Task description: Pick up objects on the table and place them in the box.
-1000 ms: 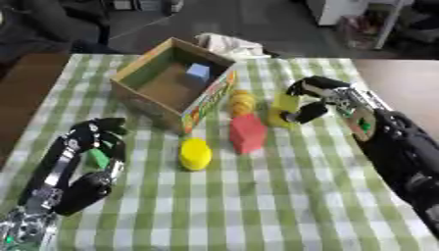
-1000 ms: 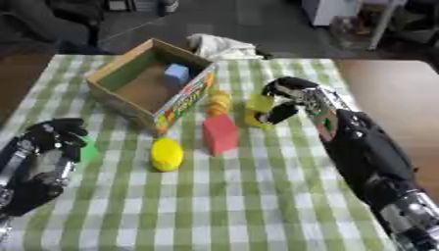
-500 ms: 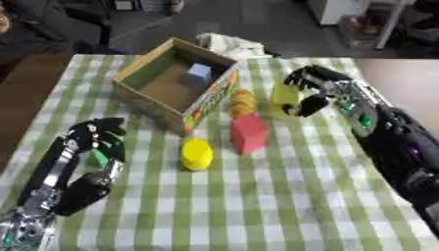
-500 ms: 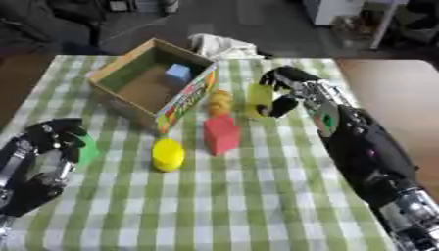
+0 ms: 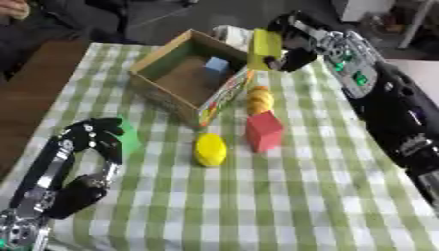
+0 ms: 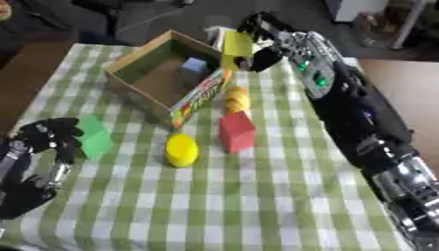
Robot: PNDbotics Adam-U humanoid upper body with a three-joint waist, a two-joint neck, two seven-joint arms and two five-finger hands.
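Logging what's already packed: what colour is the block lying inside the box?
Light blue; the block lies in the cardboard box, clearest in the left eye view.

We are seeing the right robot hand [image 5: 296,41] holding a yellow block [image 5: 264,42] over the right corner of the open box [image 5: 168,90]. Left of that robot hand the box mouth is lying open, with only a blue block [image 5: 216,63] sitting inside. Below it, an orange piece [image 5: 259,98], a red block [image 5: 264,130] and a yellow disc [image 5: 210,149] are crowding the surface [image 5: 283,206] beside the box wall.
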